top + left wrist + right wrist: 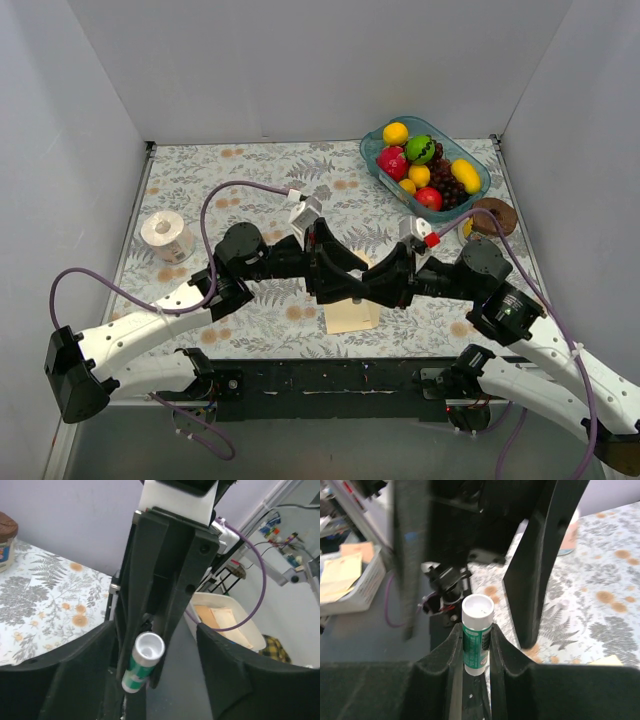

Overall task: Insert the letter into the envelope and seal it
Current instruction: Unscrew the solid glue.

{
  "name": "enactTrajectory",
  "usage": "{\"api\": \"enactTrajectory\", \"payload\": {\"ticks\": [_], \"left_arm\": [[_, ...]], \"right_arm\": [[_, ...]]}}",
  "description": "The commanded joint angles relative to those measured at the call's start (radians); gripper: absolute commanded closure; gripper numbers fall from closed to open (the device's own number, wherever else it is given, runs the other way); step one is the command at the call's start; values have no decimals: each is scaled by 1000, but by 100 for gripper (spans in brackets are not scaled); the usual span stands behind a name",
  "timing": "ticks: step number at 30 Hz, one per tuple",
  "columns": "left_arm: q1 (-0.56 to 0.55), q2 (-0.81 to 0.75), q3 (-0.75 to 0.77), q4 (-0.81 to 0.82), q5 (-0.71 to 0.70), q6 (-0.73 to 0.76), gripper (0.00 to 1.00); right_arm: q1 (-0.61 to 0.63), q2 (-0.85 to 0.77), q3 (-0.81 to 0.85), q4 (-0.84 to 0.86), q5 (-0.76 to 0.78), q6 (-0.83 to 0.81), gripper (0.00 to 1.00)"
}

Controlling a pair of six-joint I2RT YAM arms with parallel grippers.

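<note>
The pale cream-yellow rectangular paper envelope lay flat on the fern-print tablecloth directly beneath the two meeting grippers, plain, its flap hidden by the arms and the letter not to be made out. Thin, light and floppy, it would probably slide or buckle, so it seemed best pinned flat and taken by the flap's edge. The right gripper was clamped on a green-and-white glue stick, while the left gripper had its jaws apart around that stick.
</note>
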Motion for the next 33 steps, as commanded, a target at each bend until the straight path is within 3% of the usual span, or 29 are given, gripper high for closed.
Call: {"api": "enactTrajectory", "payload": {"ticks": [1,3,4,6,7,11,18,33], "left_arm": [[-16,-22,16,-79,-135,3,21],[-16,-27,38,-136,-288,2,13],[-16,-21,68,-191,-416,-7,12],[-16,7,99,-237,-520,-12,13],[-17,24,140,-297,-619,-26,18],[-31,64,179,-342,-710,-56,24],[-63,82,197,-314,-773,-41,29],[-134,147,223,-333,-686,64,45]], "right_arm": [[9,-13,86,3,311,-24,99],[9,-21,88,-57,535,12,99],[9,-27,85,-57,564,19,99],[9,-24,82,-47,590,31,99],[9,-8,89,-47,590,39,99],[9,40,100,-57,541,54,99],[9,42,80,-40,521,71,99],[9,34,76,-33,530,85,99]]}}
